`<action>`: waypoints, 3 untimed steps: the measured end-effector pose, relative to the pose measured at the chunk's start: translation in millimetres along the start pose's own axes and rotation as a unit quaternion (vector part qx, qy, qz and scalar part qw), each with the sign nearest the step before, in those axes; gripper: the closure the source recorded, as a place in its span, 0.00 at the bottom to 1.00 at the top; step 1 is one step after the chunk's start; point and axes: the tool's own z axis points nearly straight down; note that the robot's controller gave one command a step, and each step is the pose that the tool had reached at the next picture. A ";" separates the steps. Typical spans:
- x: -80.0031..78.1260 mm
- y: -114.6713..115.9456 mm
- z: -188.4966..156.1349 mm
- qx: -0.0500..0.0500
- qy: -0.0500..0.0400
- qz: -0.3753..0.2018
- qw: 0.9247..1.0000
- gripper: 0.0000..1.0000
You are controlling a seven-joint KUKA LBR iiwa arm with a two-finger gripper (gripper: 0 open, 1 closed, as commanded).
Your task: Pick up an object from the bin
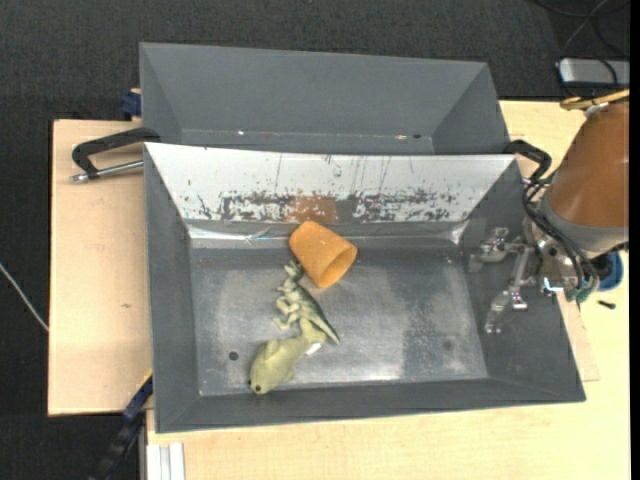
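My gripper (491, 284) hangs over the bin's right wall, its two metal fingers pointing left and standing apart, with nothing between them. An orange cup (322, 253) lies tipped on its side near the back wall, at the middle of the bin floor. Just in front of it lies a green and pale toy dinosaur, reaching up to the cup; a separate yellow-green toy animal lies nearer the front edge. All three things lie well to the left of the gripper.
The bin floor between the toys and the right wall is bare grey metal. The back wall is scratched and reflective. An orange cover sits on the arm at the right.
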 end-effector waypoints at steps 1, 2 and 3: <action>-27.3 91.7 -29.5 -0.001 -0.007 -0.021 1.000 0.00; -46.7 185.9 45.5 -0.001 -0.002 -0.106 0.994 0.00; 7.2 256.5 23.6 -0.001 -0.003 -0.257 0.966 0.00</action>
